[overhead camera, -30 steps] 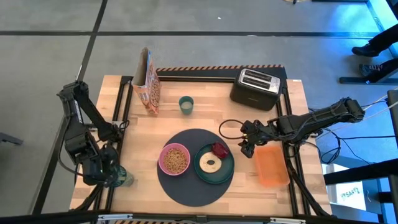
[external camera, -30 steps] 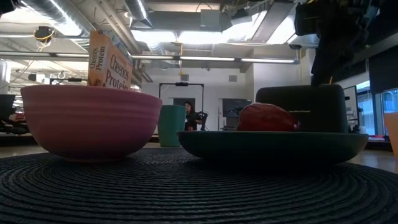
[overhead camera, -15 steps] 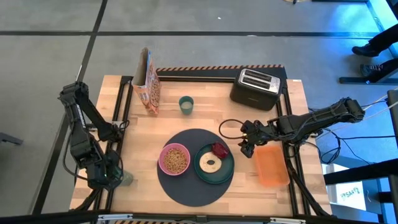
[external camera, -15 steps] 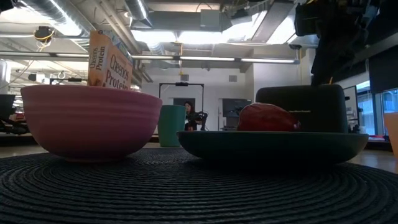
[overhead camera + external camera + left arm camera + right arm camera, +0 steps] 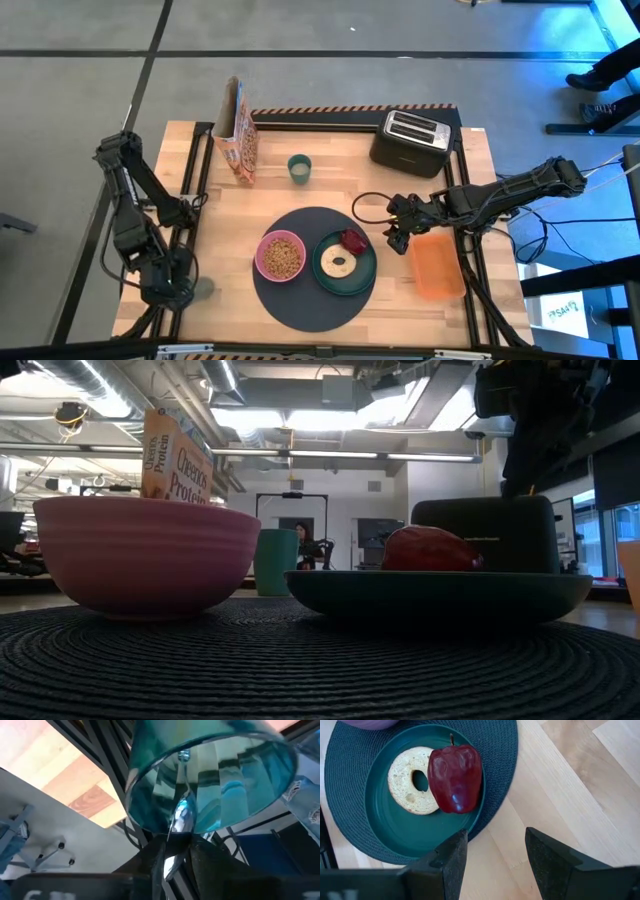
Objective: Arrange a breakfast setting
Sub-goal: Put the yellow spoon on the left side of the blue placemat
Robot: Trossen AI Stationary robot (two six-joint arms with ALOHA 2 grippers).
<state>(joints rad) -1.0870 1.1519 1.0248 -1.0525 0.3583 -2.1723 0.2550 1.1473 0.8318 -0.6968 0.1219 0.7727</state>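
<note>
At the counter's near-left corner, the left claw (image 5: 175, 857) pinches a shiny metal spoon (image 5: 181, 815) standing in a translucent teal glass (image 5: 210, 785); only the left wrist view shows this. Mid-counter, a woven round mat (image 5: 300, 300) carries a ribbed pink bowl (image 5: 282, 256) and a smooth dark-green plate (image 5: 362, 278) with bagel (image 5: 337, 263) and glossy red fruit (image 5: 353, 240). Right claw (image 5: 394, 235) hovers open beside the mat's right edge, over bare wood.

From above we see a dark-grey mat (image 5: 313, 266) on the table (image 5: 300, 200), carrying a pink bowl (image 5: 282, 256) and a green plate (image 5: 345, 264) with bagel (image 5: 337, 264) and red fruit (image 5: 353, 240). Our right gripper (image 5: 396, 238) hovers beside the plate.
</note>
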